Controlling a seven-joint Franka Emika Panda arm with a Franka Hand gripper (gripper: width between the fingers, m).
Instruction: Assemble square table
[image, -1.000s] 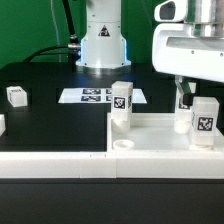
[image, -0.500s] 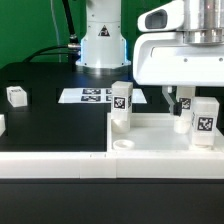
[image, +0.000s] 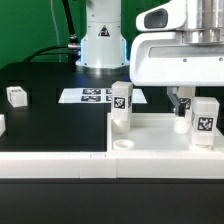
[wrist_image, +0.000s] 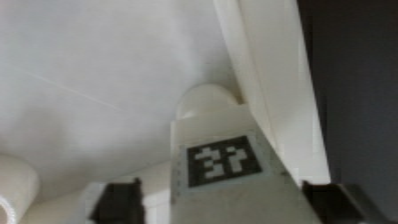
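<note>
The white square table slab (image: 150, 138) lies at the exterior view's right. Three tagged white legs stand upright on it: one at its far left corner (image: 120, 106), one at the right (image: 205, 122), and one (image: 183, 120) under my gripper (image: 183, 104). In the wrist view this leg (wrist_image: 222, 160) stands between my fingers (wrist_image: 121, 200), with a small gap on each side. The jaws are open around it, not touching. The slab's surface and raised rim (wrist_image: 107, 80) fill the wrist view behind it.
A loose tagged leg (image: 16, 95) lies on the black table at the exterior view's left, and another white part shows at the left edge (image: 2, 125). The marker board (image: 95, 96) lies before the robot base (image: 100, 45). The long white low wall (image: 50, 160) runs along the front.
The hand's body has shifted toward the exterior view's left since one second ago. The fingers stay around the same leg. The legs and slab have not moved.
</note>
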